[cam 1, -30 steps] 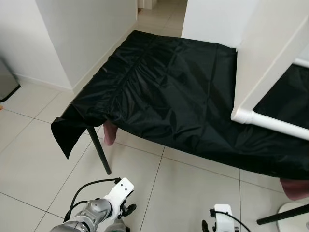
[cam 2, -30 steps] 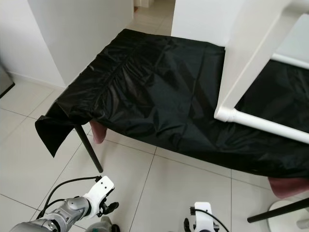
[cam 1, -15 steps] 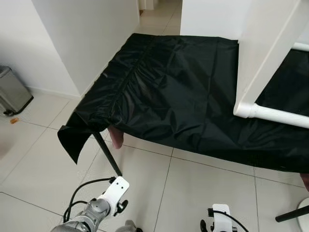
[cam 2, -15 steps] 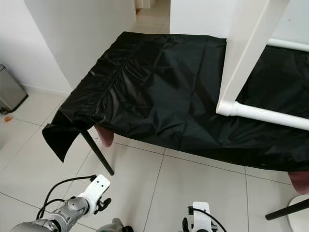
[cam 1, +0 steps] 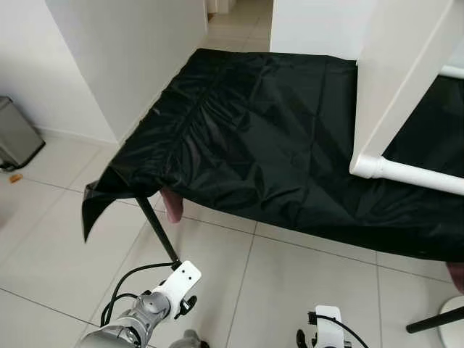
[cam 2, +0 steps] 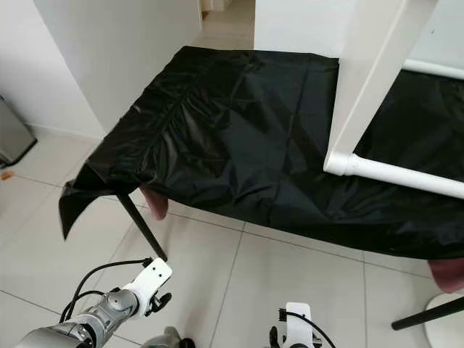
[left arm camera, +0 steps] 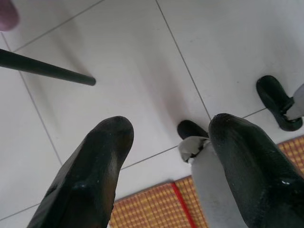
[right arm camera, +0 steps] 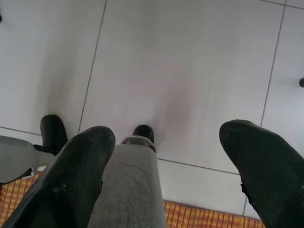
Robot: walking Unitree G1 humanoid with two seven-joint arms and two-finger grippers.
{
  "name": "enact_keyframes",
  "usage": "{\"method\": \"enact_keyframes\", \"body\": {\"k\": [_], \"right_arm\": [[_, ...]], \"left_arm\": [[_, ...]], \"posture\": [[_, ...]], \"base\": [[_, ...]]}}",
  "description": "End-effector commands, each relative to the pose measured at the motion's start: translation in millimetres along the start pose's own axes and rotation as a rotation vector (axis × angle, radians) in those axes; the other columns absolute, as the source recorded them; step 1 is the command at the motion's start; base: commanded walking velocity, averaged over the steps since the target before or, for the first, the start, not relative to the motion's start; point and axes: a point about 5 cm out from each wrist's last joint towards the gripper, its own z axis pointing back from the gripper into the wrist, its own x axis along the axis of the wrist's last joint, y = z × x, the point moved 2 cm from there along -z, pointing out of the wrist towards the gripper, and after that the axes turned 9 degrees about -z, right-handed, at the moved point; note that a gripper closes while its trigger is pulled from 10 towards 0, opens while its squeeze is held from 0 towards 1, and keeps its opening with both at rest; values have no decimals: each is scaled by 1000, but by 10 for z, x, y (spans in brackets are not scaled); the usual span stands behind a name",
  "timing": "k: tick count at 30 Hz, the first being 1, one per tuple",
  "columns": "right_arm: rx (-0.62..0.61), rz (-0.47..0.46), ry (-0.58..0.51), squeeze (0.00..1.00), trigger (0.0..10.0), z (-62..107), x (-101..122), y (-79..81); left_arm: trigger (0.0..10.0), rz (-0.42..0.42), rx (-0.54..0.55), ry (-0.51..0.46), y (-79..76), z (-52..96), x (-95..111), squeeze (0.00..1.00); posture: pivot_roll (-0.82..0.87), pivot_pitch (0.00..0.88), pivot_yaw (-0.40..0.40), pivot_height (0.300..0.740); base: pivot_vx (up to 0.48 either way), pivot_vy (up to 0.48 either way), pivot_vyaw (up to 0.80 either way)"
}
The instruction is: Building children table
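Standing on a surface draped in black cloth (cam 1: 261, 138), the white table part (cam 1: 406, 94) rises at the robot's front right, its flat panel upright and a white tube (cam 1: 417, 175) running along its foot. Both arms hang low over the tiled floor (cam 1: 290, 290), well apart from it. The left gripper (left arm camera: 168, 156) has its fingers spread with nothing between them, and the right gripper (right arm camera: 166, 156) is spread too. A black leg (cam 1: 158, 230) props the cloth's near corner, and a grey bin (cam 1: 16, 138) stands by the wall.
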Motion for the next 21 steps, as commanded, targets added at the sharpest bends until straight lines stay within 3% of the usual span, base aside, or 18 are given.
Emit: {"method": "enact_keyframes", "body": {"k": [1,4,11,15,21], "right_arm": [[0,-1,39,0,10000,23,-93,6],[0,17,48,0,10000,29,-112,-8],[6,61,63,0,10000,39,-130,-119],[-5,61,58,0,10000,37,-117,-143],[-43,0,60,0,10000,70,-175,-218]], "left_arm": [[10000,17,48,58,-17,20,-133,0],[10000,39,60,68,-34,20,-153,0],[10000,-18,6,110,-205,38,-277,0],[10000,-36,3,117,-206,45,-299,0],[10000,5,46,132,-172,53,-326,0]], "posture": [[45,0,36,740],[54,0,18,740],[8,0,53,740],[8,0,53,740],[5,0,47,740]], "base": [[0,0,0],[0,0,0],[0,0,0],[0,0,0],[0,0,0]]}}
